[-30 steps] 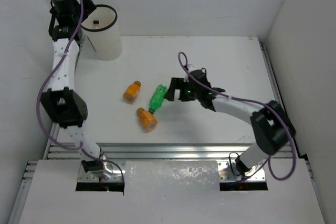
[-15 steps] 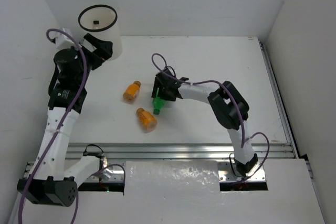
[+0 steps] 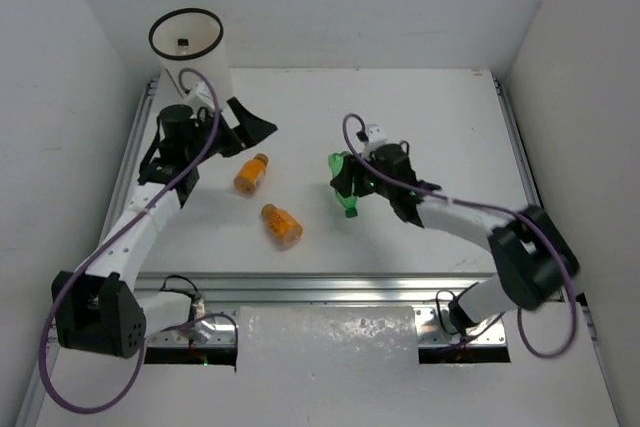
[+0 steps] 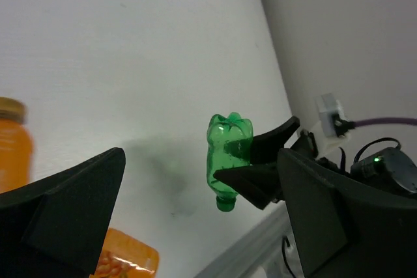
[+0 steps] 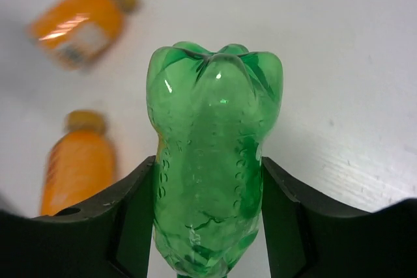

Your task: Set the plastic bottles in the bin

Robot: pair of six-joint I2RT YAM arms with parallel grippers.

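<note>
**A:** What lies closest to the arm bases?

**B:** The near orange bottle. It lies on its side on the worktop, cap end turned away from the bases.

**A:** And the green one?

**B:** The green bottle is a little beyond that and to the right, clamped in the right claw. From above the claw hides much of it. The right wrist view shows a black finger pressed against each side of the body. The lobed base sticks out past the fingertips, and both orange bottles are blurred behind it.

**A:** Is it off the worktop?

**B:** The left wrist view helps there. The bottle hangs neck-down in the claw, and its shadow falls on the worktop apart from it.

**A:** Farther back?

**B:** The far orange bottle also lies on its side, well left of the green one. Just past it the left claw hovers with its fingers spread wide and nothing between them.

**A:** And the bin?

**B:** The bin stands upright at the far left corner, behind the left arm. Only the overhead view shows it.
</note>
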